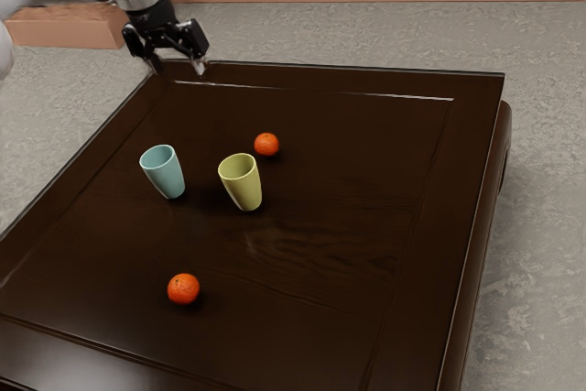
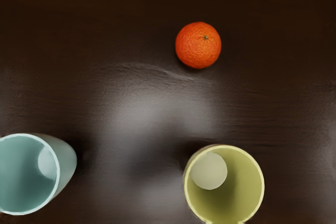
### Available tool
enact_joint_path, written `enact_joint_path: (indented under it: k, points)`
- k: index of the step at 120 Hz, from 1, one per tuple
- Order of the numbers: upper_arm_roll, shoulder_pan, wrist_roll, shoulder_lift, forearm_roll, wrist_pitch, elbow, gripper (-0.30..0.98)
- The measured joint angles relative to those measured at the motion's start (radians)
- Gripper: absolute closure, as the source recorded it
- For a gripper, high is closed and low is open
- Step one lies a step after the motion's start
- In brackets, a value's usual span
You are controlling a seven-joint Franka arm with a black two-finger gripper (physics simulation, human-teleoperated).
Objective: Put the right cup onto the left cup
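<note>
One orange (image 1: 266, 145) and another orange (image 1: 183, 288), dark brown table (image 1: 311, 318)

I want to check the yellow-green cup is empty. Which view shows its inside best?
The wrist view: it looks into the yellow-green cup, right to its pale, round, bare bottom. The exterior view sees it at a slant, giving its outer wall, rim and part of its upper inside.

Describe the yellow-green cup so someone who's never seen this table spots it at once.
On the dark wooden table, near the upper orange fruit in the exterior view, stands an open-topped cup. Its yellow-green colour sets it apart from the pale blue cup.
</note>
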Motion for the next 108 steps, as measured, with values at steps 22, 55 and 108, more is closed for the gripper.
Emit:
enact_joint_path:
  k: [22, 55, 108]
  points:
    - [0.015, -0.011, -0.040, 0.173, -0.028, 0.038, 0.017, 0.02]
    - [-0.048, -0.094, -0.232, 0.133, -0.101, 0.227, -0.280, 0.02]
    - [-0.052, -0.096, -0.424, 0.209, -0.092, 0.430, -0.348, 0.12]
